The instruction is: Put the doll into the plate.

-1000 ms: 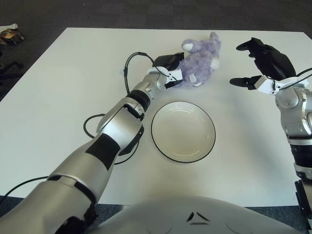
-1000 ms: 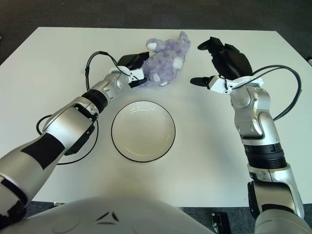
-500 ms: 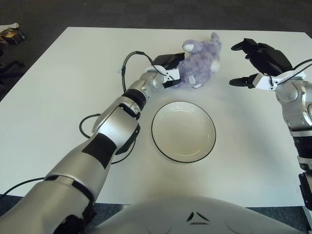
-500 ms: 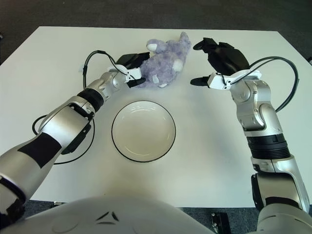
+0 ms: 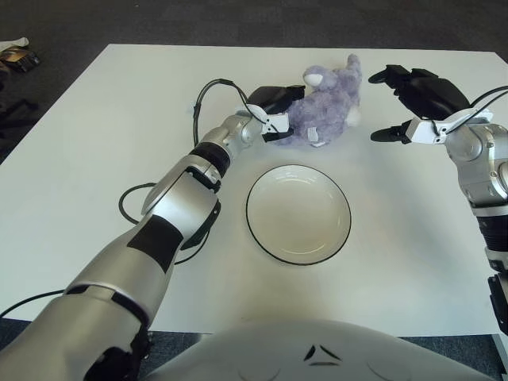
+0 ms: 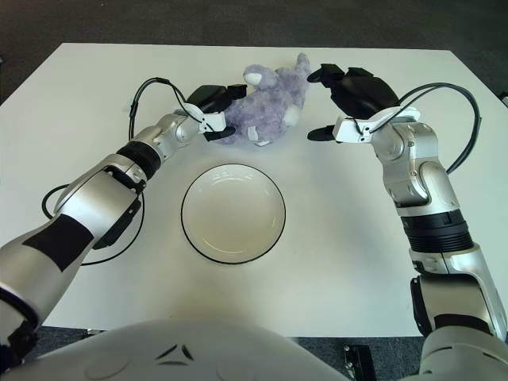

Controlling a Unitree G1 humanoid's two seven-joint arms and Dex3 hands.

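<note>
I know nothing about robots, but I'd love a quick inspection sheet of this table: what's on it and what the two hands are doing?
Surface: white table, bare apart from the items below.
Job's things: purple doll lies at the far side; the white plate with a dark rim sits nearer the robot, holding nothing.
Clutter: nothing seen on the table.
Hands: left robot hand is against the doll's left side, fingers around its edge; right robot hand is spread open just right of the doll, not gripping it.
Cables: black cable loops by the left wrist; another arcs off the right forearm.
Surroundings: dark floor; small objects at far left, unclear.
</note>
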